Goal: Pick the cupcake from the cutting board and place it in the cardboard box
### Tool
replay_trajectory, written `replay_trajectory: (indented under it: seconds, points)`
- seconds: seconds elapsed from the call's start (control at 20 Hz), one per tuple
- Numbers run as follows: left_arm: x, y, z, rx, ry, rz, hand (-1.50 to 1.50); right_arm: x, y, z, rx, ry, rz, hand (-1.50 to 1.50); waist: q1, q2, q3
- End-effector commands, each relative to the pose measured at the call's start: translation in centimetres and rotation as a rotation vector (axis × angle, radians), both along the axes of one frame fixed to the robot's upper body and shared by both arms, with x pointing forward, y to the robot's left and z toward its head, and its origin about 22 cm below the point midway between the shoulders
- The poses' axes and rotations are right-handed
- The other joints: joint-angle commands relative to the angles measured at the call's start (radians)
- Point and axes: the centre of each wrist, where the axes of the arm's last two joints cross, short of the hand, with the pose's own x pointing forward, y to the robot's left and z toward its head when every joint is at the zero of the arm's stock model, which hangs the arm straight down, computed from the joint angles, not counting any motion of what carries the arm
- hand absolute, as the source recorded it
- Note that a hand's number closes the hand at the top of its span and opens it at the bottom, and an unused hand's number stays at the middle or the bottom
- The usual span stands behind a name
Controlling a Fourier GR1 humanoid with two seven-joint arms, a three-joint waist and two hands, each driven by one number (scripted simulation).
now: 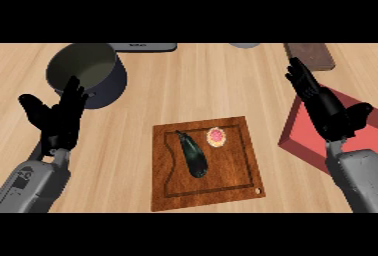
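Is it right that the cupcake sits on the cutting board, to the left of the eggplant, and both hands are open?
Not quite. The head view shows the cupcake on the cutting board, but to the right of the eggplant. Both the left hand and the right hand are open.

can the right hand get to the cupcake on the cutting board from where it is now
Probably yes. The right hand is open over the red box, beside the board. The cupcake sits on the board's far-right part, with bare wood between; the eggplant lies on its far side.
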Motion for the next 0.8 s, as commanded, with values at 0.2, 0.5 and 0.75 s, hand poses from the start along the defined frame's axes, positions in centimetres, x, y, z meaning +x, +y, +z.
replay_trajectory:
  seconds: [0.2,0.5,0.75]
  points:
    - [-0.3,-0.3,2.8,0.288,-0.188,-0.295,0.00,-0.2,-0.9,6.4,-0.057,-0.292,-0.456,-1.50,-0.097,-0.055,-0.010]
    - [-2.0,-0.1,2.1,0.353,-0.217,-0.454,0.00,-4.5,-0.8,2.6,-0.338,-0.180,-0.659,-1.50,-0.087,-0.039,-0.012]
    - [-2.3,0.5,1.8,0.356,-0.244,-0.499,0.00,-7.4,2.7,1.1,-0.607,-0.196,-0.581,-1.50,-0.036,-0.020,-0.011]
